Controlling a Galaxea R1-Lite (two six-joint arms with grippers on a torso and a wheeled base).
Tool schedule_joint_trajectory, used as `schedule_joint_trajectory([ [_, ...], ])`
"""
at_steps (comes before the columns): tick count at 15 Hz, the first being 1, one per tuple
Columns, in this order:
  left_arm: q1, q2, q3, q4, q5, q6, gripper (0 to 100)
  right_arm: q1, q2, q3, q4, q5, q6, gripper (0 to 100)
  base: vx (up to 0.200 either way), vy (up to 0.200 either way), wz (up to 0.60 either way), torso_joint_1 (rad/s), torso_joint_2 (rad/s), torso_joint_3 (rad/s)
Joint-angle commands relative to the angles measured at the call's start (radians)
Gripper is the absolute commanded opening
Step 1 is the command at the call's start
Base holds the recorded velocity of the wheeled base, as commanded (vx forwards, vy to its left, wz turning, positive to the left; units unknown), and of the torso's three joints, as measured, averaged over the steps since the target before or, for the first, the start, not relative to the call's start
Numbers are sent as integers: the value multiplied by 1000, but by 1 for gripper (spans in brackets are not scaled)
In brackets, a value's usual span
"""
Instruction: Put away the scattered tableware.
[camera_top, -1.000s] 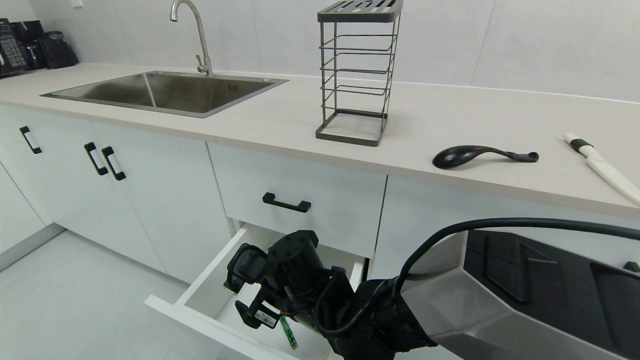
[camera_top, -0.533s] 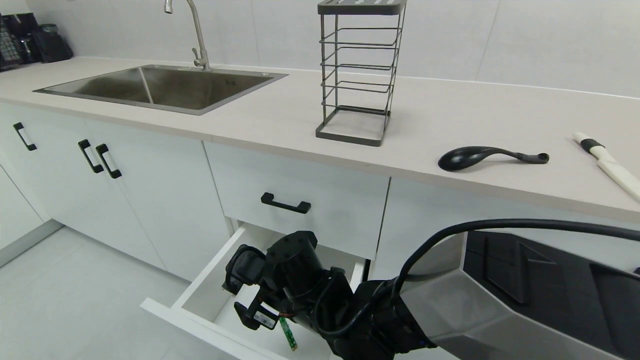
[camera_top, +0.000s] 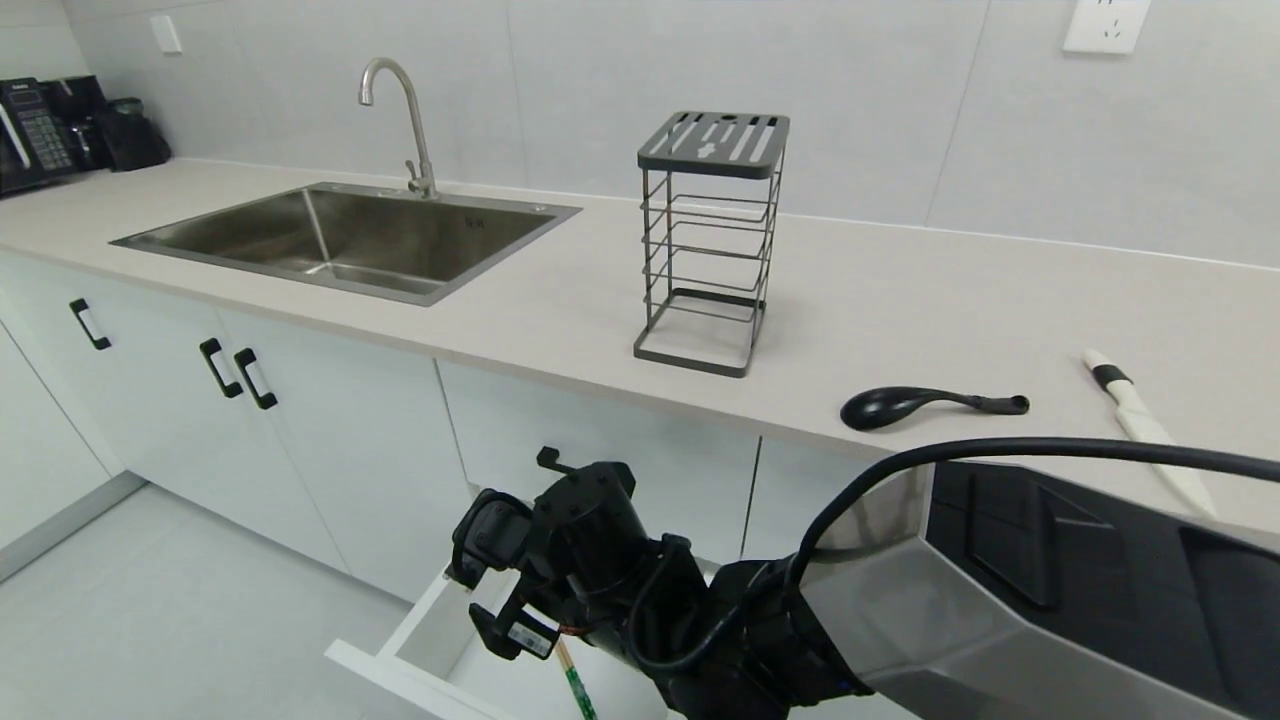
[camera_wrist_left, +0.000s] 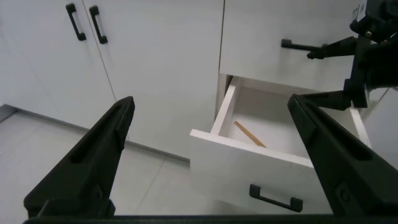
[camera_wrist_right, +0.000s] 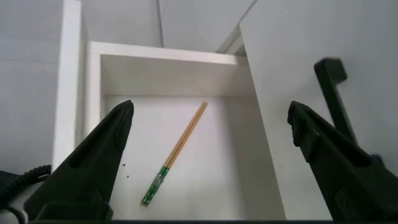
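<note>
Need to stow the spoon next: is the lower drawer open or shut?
Open. The drawer stands pulled out, its white inside exposed, with chopsticks lying on its bottom.

The camera has lifted the whole head view, and the right claw (camera_top: 487, 585) still stands where it was, with the upper handle (camera_top: 553, 461) just behind it and the open drawer (camera_top: 420, 650) below it.

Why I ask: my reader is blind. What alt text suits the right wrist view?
A pair of chopsticks lies diagonally on the floor of an open white drawer, seen from above. The right tool, spread open and empty, frames it on both sides. A black handle juts from the white front alongside.
</note>
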Motion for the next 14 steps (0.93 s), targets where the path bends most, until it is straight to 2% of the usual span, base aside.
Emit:
schedule_joint_trajectory([
  [1, 0, 1, 0, -1, 0, 0, 100, 0, 2, -2, 0, 0, -1, 100, 0, 0, 0, 56, -486, -232],
  [3, 0, 1, 0, -1, 0, 0, 100, 0, 2, -2, 0, 0, -1, 100, 0, 0, 0, 149, -495, -217],
  [7, 0, 1, 0, -1, 0, 0, 100, 6, 1, -1, 0, 0, 1, 100, 0, 0, 0, 371, -494, -234],
  [14, 0, 1, 0, -1, 0, 0, 100, 8, -1, 2, 1, 0, 1, 100, 0, 0, 0, 285, -527, -250],
])
